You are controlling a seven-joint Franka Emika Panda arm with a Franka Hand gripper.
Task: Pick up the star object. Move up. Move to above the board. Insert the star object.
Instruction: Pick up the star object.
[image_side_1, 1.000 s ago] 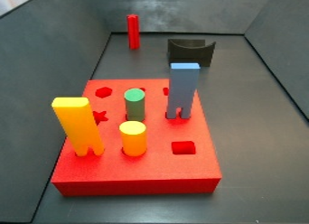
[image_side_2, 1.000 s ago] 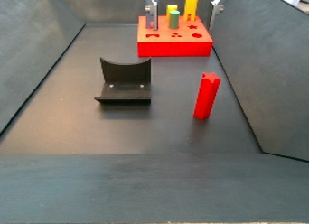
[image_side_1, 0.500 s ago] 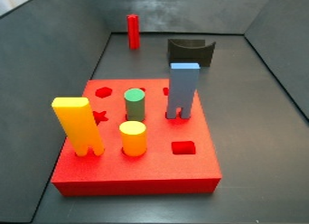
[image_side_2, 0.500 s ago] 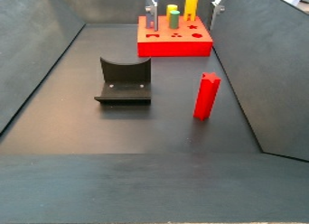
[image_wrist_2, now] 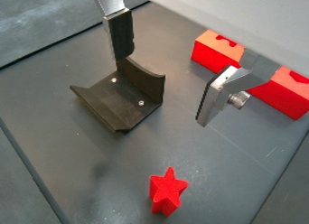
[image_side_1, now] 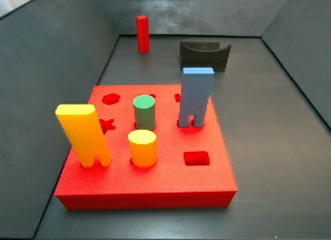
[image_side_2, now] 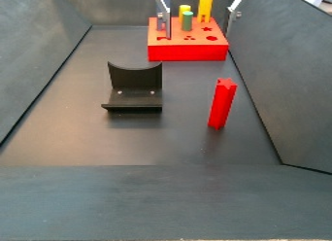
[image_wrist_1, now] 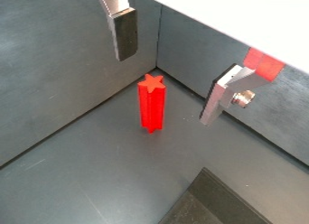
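The star object (image_wrist_1: 151, 103) is a slim bright-red peg with a star-shaped top. It stands upright on the dark floor near a wall corner and also shows in both side views (image_side_1: 142, 33) (image_side_2: 222, 103). My gripper (image_wrist_1: 164, 88) is open and empty, high above the floor, with the peg below and between the fingers (image_wrist_1: 126, 33) in a wrist view. In a wrist view the peg (image_wrist_2: 168, 190) lies off to one side of the gripper (image_wrist_2: 164, 90). The board (image_side_1: 207, 181) is a flat red block with shaped holes, far from the peg. Only the fingertips (image_side_2: 161, 6) show in a side view.
On the board stand a tall yellow block (image_side_1: 81, 135), a yellow cylinder (image_side_1: 142, 147), a green cylinder (image_side_1: 143, 112) and a blue block (image_side_1: 195, 94). The fixture (image_side_2: 132, 87) stands on the floor roughly level with the peg, off to one side of it. Grey walls enclose the floor.
The fingertips at the upper edge of a side view have shifted slightly lower. The peg, board and fixture have not moved.
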